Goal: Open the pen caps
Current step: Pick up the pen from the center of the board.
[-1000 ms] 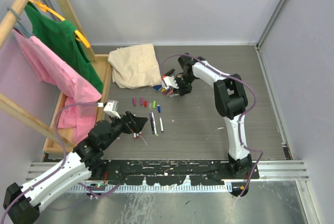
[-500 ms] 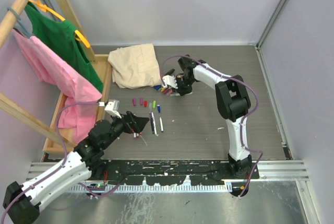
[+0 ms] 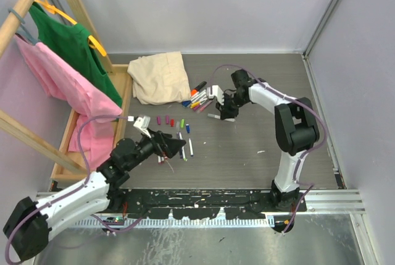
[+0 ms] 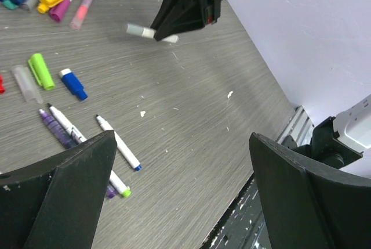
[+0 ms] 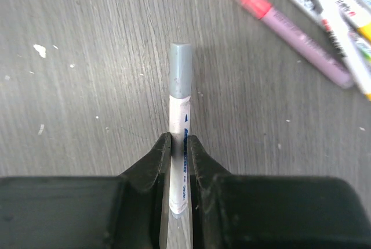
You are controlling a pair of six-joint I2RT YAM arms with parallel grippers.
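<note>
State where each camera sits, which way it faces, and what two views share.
Top external: fixed above and behind the robot, looking down on the table; left arm, right arm, left pincer and right pincer all show.
Left wrist: on the left arm, looking across the table towards the right arm; its own open fingers frame the bottom.
Right wrist: on the right arm, looking down at the tabletop; its fingers clamp a grey-capped pen.
Shared: both wrist views show that grey-capped pen.
</note>
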